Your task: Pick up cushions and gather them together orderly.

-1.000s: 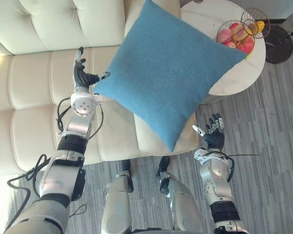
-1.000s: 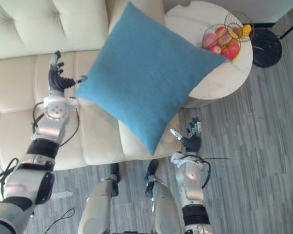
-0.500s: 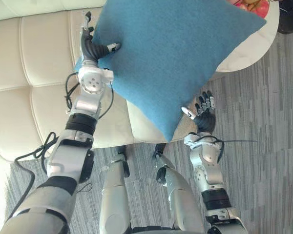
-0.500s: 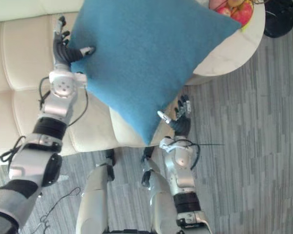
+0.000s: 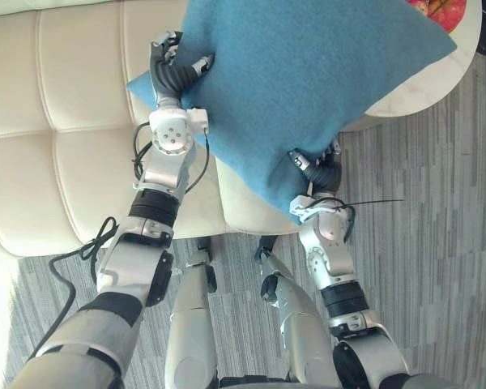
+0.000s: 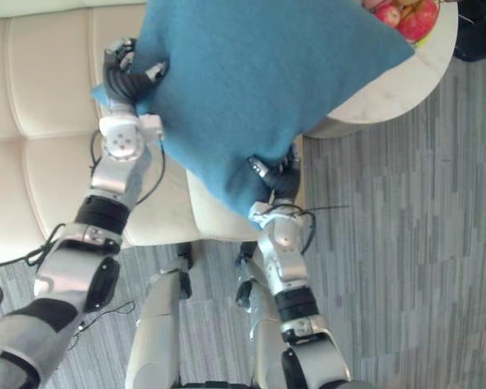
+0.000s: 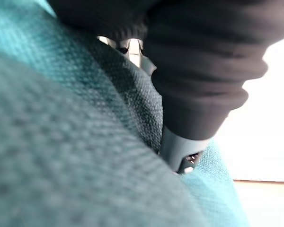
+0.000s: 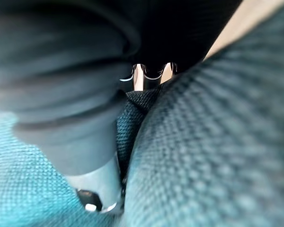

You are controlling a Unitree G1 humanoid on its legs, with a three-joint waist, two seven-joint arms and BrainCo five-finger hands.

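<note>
Over the cream sofa [image 5: 65, 162] (grey floor [image 5: 437, 243] beside), left hand [image 5: 172, 77] and right hand [image 5: 322, 172] pinch the blue cushion [image 5: 308, 73]

A cream sofa [image 5: 65, 121] with stitched square padding takes the left and the upper part of the scene, and its front edge [image 5: 243, 215] reaches down to the floor. The floor [image 5: 437, 243] is made of narrow grey planks. At the upper right stands a round white table [image 5: 425, 81], just beside the end of the sofa. On the table, at the top border, lie some red and pink fruit [image 6: 405, 12]. Beyond the table, on the floor in the corner, there is a dark round object [image 6: 479, 40]; what it is I cannot tell.
</note>
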